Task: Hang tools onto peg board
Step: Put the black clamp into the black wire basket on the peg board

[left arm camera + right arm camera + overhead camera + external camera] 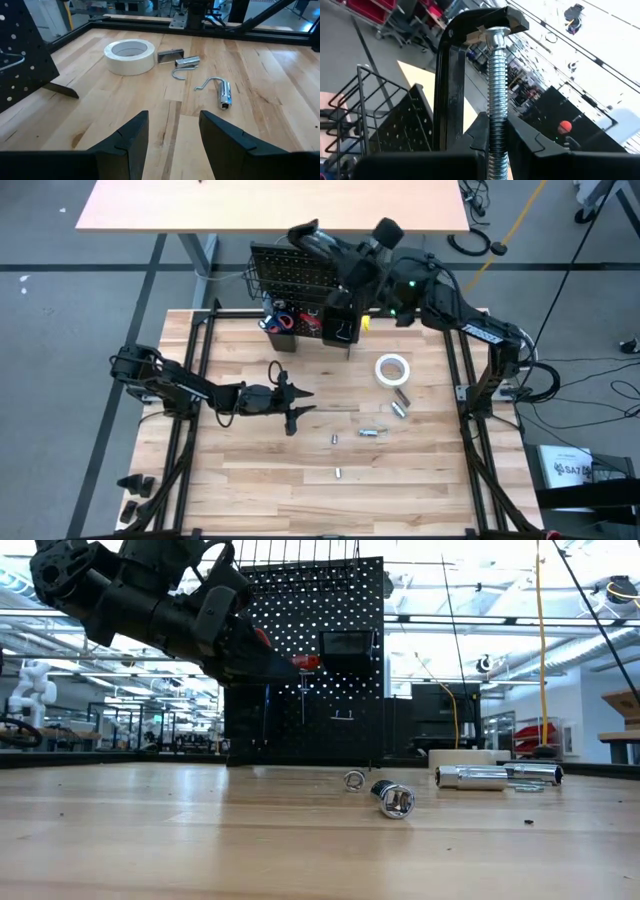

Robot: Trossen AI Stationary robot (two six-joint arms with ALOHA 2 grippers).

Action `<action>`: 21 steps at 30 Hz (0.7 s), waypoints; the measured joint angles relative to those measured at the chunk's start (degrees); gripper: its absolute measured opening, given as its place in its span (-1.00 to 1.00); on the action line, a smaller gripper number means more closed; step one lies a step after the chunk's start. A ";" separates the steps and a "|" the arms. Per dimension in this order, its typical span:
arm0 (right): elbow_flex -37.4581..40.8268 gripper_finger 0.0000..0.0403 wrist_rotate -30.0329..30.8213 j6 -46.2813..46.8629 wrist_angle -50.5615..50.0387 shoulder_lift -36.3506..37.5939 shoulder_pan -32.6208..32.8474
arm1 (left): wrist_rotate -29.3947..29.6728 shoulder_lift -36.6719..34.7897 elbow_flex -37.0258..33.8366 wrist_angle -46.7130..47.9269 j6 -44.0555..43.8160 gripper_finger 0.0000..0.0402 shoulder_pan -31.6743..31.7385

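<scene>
Your peg board: black perforated panel, upright at far table edge, black bins at base with red- and blue-handled tools inside.

Your C-clamp: black frame, silver threaded screw, held up above peg board, screw clamped between right gripper's closed fingers.

Your white tape roll: flat on tabletop, right of centre.

Your silver sockets and hook-ended piece: scattered loose on wood near tape.

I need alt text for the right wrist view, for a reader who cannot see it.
The right gripper fingers are shut on the threaded screw of a black C-clamp, held upright above the black peg board.
</scene>
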State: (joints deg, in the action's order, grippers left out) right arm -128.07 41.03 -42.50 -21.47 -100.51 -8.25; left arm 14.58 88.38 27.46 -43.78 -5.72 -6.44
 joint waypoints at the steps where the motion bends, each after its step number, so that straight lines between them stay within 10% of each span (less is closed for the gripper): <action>1: 0.02 -0.85 -1.16 0.68 0.24 -0.14 -0.35 | 0.05 0.00 0.00 0.16 -0.02 -0.12 -0.01; 21: 0.02 -0.85 -2.14 0.44 -2.72 -6.10 -3.47 | 0.07 0.00 -0.04 3.04 -2.89 -0.12 -0.93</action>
State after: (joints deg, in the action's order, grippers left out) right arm -128.05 38.89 -42.06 -24.19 -106.61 -11.72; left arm 14.66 88.38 27.42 -40.74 -8.60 -7.37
